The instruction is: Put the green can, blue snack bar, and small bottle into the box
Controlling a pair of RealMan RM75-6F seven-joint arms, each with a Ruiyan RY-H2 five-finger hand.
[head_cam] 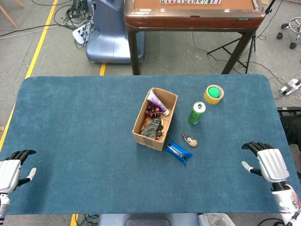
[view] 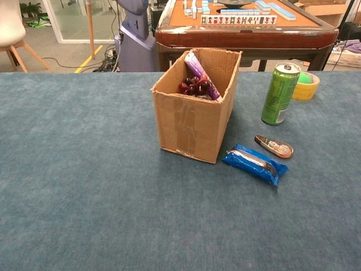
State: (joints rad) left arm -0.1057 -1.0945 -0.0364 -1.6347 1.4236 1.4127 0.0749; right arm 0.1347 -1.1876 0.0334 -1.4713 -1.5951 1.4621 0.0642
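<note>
Nothing's gone in yet: the green can stands upright right of the cardboard box, the blue snack bar and small bottle lie beside it, while the left hand and right hand hover empty, fingers half open, above the table's near corners

I can read nothing here. The can carries print down its green side, but it is too blurred to make out. The blue bar has a pale patch on its wrapper with no letters I can tell. The purple packet in the box shows faint marks only. The tiles on the far table are too small to read.
</note>
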